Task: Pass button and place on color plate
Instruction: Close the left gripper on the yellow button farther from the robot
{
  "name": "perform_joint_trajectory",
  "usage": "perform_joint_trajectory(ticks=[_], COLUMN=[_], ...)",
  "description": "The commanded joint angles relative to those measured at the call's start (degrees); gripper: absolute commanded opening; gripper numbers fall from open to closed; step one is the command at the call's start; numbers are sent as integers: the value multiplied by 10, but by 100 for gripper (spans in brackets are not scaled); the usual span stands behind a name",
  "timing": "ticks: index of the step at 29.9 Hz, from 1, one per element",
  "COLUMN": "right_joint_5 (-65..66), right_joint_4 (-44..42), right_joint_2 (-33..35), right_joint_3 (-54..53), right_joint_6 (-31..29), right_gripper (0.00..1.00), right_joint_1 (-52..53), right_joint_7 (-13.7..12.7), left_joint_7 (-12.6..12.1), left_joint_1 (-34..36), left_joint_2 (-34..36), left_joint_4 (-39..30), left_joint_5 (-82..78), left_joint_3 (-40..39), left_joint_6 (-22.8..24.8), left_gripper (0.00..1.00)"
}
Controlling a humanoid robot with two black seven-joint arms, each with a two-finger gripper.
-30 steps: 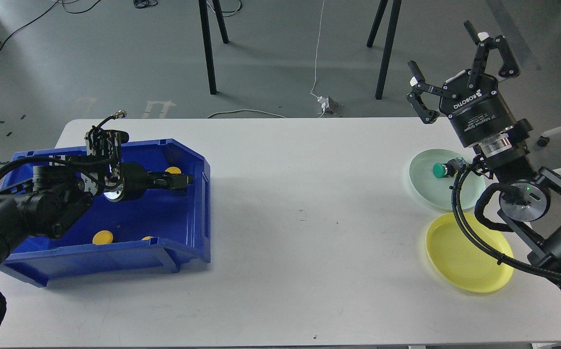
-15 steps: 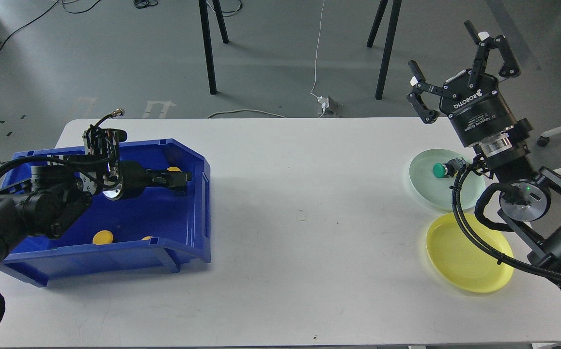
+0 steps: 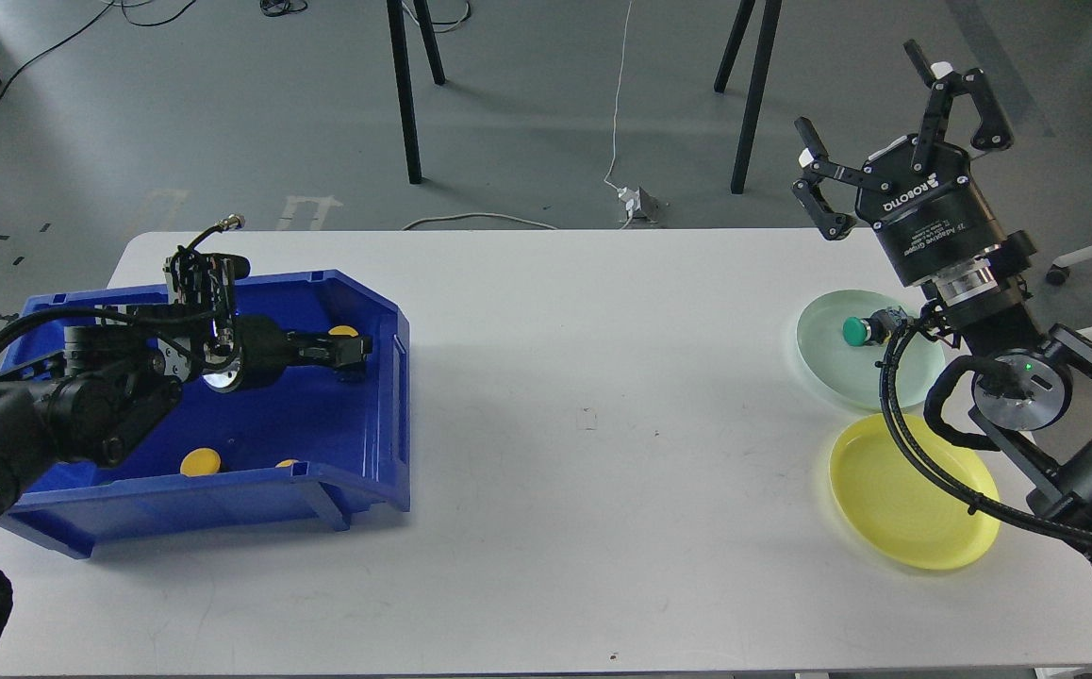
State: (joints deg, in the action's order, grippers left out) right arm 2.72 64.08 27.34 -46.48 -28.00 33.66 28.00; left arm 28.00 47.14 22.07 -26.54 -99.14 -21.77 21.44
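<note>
The left tool (image 3: 350, 351) reaches into the blue bin (image 3: 386, 415) beside a yellow button (image 3: 342, 331); its grip is unreadable. The right tool (image 3: 895, 123) waits wide open, empty, above the green plate (image 3: 824, 363), ready to receive.

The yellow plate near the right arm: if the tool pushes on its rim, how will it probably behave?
The yellow plate looks thin and shallow, probably light plastic, so it would likely slide on the smooth white table. Pressing down on its raised rim might tip it. It holds nothing that would weigh it down.
</note>
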Motion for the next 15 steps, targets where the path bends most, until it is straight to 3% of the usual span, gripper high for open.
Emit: perform_joint_trajectory(ticks=[1,15], right_joint_5=[0,0], right_joint_4=[0,0], right_joint_2=[0,0], right_joint_3=[0,0], right_joint_6=[0,0], right_gripper=[98,98], right_joint_1=[0,0], right_joint_7=[0,0], left_joint_7=[0,0], left_joint_1=[0,-2], left_joint_2=[1,5], left_joint_4=[0,0], left_joint_5=[0,-1], left_joint_3=[1,1], left_joint_6=[-2,-1], left_gripper=[55,46])
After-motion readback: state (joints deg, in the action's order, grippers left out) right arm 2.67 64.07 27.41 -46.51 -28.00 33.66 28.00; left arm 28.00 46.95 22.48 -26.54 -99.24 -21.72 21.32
